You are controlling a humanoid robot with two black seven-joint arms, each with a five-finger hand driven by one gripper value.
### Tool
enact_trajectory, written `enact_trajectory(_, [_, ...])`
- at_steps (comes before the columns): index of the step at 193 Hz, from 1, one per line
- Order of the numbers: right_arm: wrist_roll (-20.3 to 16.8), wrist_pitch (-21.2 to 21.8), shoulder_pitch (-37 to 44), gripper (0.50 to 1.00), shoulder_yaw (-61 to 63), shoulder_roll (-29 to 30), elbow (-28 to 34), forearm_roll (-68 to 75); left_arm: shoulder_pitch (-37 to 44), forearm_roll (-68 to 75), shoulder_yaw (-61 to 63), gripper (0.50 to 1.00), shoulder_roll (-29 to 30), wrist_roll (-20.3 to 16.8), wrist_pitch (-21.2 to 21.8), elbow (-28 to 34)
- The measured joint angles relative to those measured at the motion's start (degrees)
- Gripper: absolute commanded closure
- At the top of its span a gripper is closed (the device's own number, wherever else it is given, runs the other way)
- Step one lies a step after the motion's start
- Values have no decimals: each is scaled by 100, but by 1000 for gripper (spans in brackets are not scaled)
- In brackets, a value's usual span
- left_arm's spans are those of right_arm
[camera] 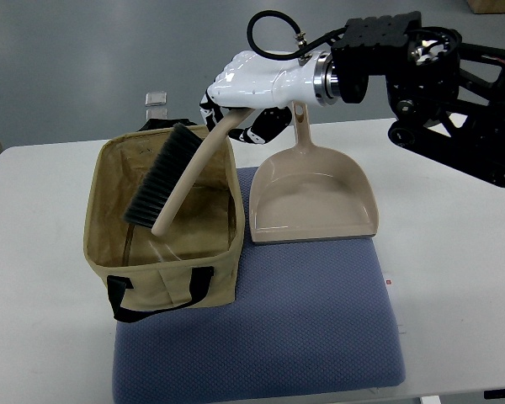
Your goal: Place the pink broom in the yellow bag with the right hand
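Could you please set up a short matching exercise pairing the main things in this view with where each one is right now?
Things:
1. broom
2. dustpan
3. yellow bag
4. right hand

Places:
A. on the left part of the blue mat, top open
B. flat on the mat, to the right of the bag
C. above the bag's far right corner, closed on a handle
D. tilted, bristle end above the open bag

Pairs: 1-D, 2-B, 3-A, 4-C
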Motion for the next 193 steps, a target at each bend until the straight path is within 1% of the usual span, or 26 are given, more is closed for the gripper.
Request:
enact_trajectory(45, [-48,-127,59,1000,-260,536,-482,-208,-1,0,0,500,0,0,0,0])
enact_trajectory(46, [-50,-131,61,947,-265,543,-487,-208,-1,0,0,500,0,0,0,0])
enact_trajectory(47, [-51,-135,62,946,-268,551,-492,-208,-1,0,0,500,0,0,0,0])
enact_trajectory(48, [-53,-139,63,882,-272,559,-497,-208,-1,0,0,500,0,0,0,0])
enact_trajectory(49, [-54,-143,64,881,-275,566,-501,-208,-1,0,0,500,0,0,0,0])
enact_trajectory(50, [-56,-146,65,816,-278,573,-505,-208,0,0,0,500,0,0,0,0])
enact_trajectory(51, [-57,-149,66,816,-281,579,-508,-208,0,0,0,500,0,0,0,0])
enact_trajectory(52, [-58,-152,67,765,-284,585,-511,-208,0,0,0,500,0,0,0,0])
enact_trajectory(53, [-59,-155,68,765,-286,591,-514,-208,0,0,0,500,0,0,0,0])
enact_trajectory(54, [-60,-157,68,736,-288,596,-517,-207,0,0,0,500,0,0,0,0])
enact_trajectory(64, [-68,-178,70,703,-299,636,-541,-193,0,0,0,500,0,0,0,0])
enact_trajectory(66, [-68,-180,70,703,-300,640,-543,-189,0,0,0,500,0,0,0,0])
enact_trajectory(67, [-68,-181,70,689,-300,643,-544,-186,0,0,0,500,0,0,0,0])
enact_trajectory(68, [-68,-182,70,689,-300,644,-545,-184,0,0,0,500,0,0,0,0])
enact_trajectory(69, [-68,-182,70,669,-301,646,-545,-182,0,0,0,500,0,0,0,0])
enact_trajectory(70, [-68,-182,70,668,-301,647,-546,-180,0,0,0,500,0,0,0,0])
enact_trajectory(71, [-68,-182,70,648,-301,648,-547,-177,0,0,0,500,0,0,0,0])
enact_trajectory(72, [-68,-182,70,648,-301,650,-548,-175,0,0,0,500,0,0,0,0])
enact_trajectory(73, [-68,-182,70,634,-301,650,-548,-172,0,0,0,500,0,0,0,0])
enact_trajectory(75, [-68,-182,70,624,-301,652,-550,-167,0,0,0,500,0,0,0,0])
enact_trajectory(79, [-68,-182,70,609,-301,656,-552,-157,0,0,0,500,0,0,0,0])
enact_trajectory(89, [-68,-174,70,603,-299,664,-553,-132,0,0,0,500,0,0,0,0])
enact_trajectory(99, [-67,-166,65,587,-284,669,-554,-111,-1,0,0,500,0,0,0,1])
enact_trajectory(140, [-61,-208,25,587,-159,666,-554,-72,-1,0,0,500,0,0,-1,1])
enact_trajectory(167, [-83,-342,-53,589,229,566,-559,196,-1,0,0,500,0,0,-3,1])
enact_trajectory(193, [-219,-479,-250,589,711,291,-560,672,0,0,0,500,0,0,-3,1])
